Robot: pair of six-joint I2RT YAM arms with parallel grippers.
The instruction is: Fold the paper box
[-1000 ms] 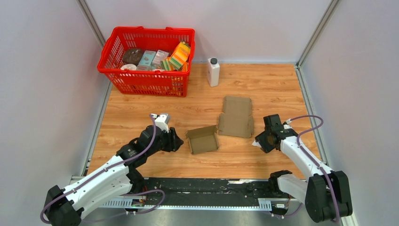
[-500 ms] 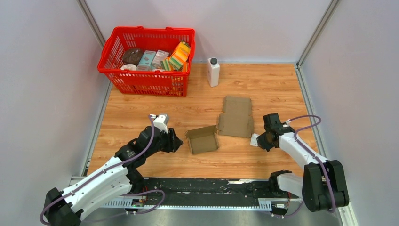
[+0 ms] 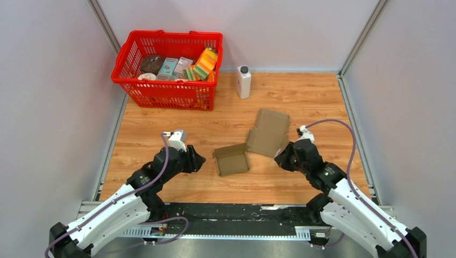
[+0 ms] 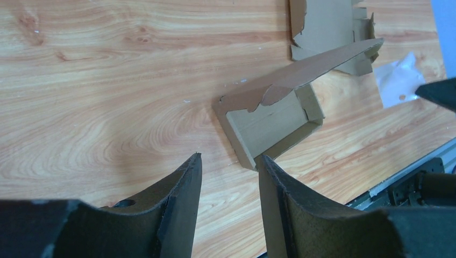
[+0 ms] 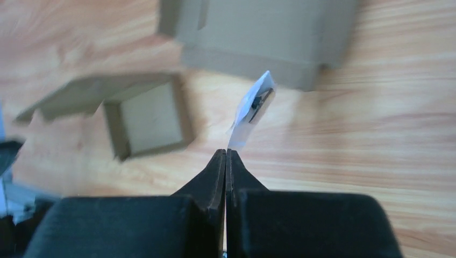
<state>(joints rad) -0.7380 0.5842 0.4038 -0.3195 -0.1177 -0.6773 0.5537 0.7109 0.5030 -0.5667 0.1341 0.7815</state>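
Right wrist view: right fingers [image 5: 212, 177] are clamped tight on a white slip [image 5: 251, 107], holding it clear of the box [image 3: 232, 160], which sits mid-surface [image 3: 161, 134] with one flap tilted up. Left fingers [image 4: 180, 185] hang parted just beside it, probably ready to steady it.

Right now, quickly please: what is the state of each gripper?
Left gripper: fingers open, holding nothing, close to the paper box.
Right gripper: fingers closed, pinching a small white slip.
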